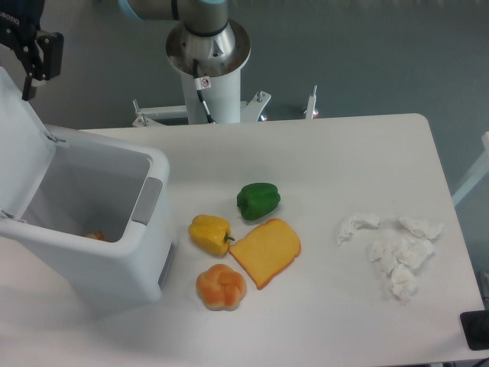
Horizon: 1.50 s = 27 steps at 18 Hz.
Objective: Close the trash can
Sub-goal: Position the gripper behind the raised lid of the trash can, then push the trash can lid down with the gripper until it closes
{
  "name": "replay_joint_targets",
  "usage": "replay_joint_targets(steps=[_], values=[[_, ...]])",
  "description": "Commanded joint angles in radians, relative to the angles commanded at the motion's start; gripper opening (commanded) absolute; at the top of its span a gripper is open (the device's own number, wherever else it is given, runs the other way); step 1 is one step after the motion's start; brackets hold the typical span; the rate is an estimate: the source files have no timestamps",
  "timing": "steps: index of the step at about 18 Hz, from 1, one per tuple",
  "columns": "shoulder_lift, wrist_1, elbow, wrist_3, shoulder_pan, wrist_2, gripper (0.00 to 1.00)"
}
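Note:
The white trash can [107,260] stands open at the table's left. Its flat lid [21,149] is swung up and leans back to the left, and the grey latch [147,200] sits on the right wall. An orange item [95,236] lies at the bottom inside. My gripper [9,67] hangs at the top left corner, above the lid's upper edge and not touching it. One black finger [32,69] shows there, while the other is cut off by the frame edge. Nothing is held.
Right of the can lie a green pepper [258,200], a yellow pepper [210,232], a toast slice [266,251] and a bread roll [221,287]. Crumpled white tissues [393,248] lie at the right. The robot base [208,53] stands behind the table.

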Motion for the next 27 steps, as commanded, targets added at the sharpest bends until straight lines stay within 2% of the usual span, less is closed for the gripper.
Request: replay_joint_targets(steps=[8, 12, 24, 27], values=[[-0.044, 0.014, 0.069, -0.069, 0.006, 0.084, 1.0], [-0.048, 0.014, 0.072, -0.069, 0.014, 0.107, 1.0], [-0.049, 0.014, 0.083, -0.068, 0.103, 0.118, 1.0], [-0.067, 0.014, 0.084, -0.063, 0.114, 0.147, 1.0]])
